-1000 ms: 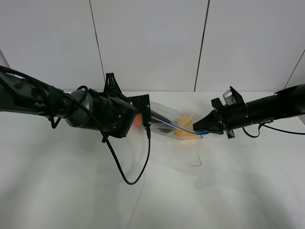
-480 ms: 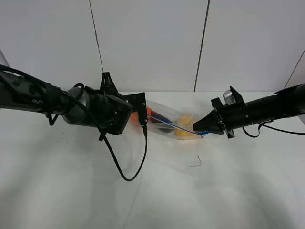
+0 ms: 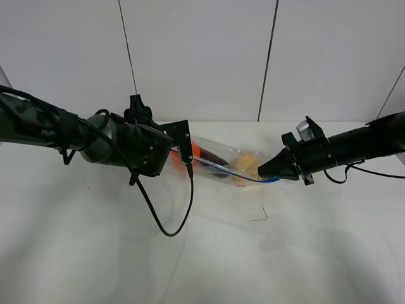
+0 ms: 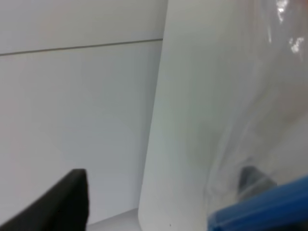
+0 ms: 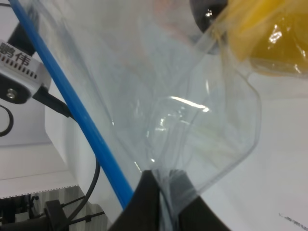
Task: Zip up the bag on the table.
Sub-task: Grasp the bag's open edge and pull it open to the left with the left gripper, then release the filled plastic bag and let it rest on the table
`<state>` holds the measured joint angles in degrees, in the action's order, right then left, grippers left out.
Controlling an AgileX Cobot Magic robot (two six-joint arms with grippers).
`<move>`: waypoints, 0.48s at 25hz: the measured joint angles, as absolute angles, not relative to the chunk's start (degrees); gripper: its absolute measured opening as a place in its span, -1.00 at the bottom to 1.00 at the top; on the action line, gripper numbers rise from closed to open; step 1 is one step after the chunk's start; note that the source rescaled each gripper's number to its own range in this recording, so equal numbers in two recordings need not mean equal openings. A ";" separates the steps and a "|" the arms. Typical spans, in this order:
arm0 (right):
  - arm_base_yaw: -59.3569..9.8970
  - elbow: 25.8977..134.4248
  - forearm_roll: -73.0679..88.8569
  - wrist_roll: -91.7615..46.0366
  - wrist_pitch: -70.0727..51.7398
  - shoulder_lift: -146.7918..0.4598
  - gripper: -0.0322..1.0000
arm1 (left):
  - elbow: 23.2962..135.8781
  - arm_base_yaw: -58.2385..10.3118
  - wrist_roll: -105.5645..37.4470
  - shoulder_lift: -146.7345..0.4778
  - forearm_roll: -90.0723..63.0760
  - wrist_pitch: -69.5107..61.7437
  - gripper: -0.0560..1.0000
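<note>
The clear bag point(image 3: 221, 163) hangs stretched between my two grippers just above the white table point(image 3: 285, 253), with orange, yellow and dark items showing through it. Its blue zipper strip point(image 3: 218, 167) runs taut from one gripper to the other. My left gripper point(image 3: 185, 152) is at the bag's left end, closed on the strip; the left wrist view shows the blue strip point(image 4: 260, 209) and one black finger point(image 4: 62, 204). My right gripper point(image 3: 263, 171) is shut on the bag's right corner; in the right wrist view its fingertips point(image 5: 154, 197) pinch the plastic point(image 5: 202, 130) beside the blue strip point(image 5: 77, 103).
A black cable point(image 3: 168, 231) from the left arm loops down onto the table in front of the bag. A small dark mark point(image 3: 261, 216) lies on the table below the right gripper. A white panelled wall point(image 3: 202, 57) stands behind.
My left gripper has moved left along the blue strip, and the strip now shows longer and tauter. The right gripper has stayed nearly in place.
</note>
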<state>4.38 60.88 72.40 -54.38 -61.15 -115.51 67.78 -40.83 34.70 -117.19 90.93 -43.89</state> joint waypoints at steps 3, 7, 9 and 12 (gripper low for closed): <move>4.38 60.88 72.40 -54.38 -61.15 -115.51 -0.94 | 67.78 -40.83 35.36 -117.19 90.93 -44.35 0.48; 4.38 60.88 72.40 -54.38 -61.15 -115.51 -0.94 | 67.78 -40.83 35.43 -117.19 90.93 -45.46 0.48; 4.38 60.88 72.40 -54.38 -61.20 -115.51 -0.94 | 67.78 -40.83 35.56 -117.19 90.87 -45.85 0.49; 4.38 60.88 72.40 -54.38 -61.20 -115.51 -0.94 | 67.78 -40.83 36.84 -117.19 90.87 -46.26 0.60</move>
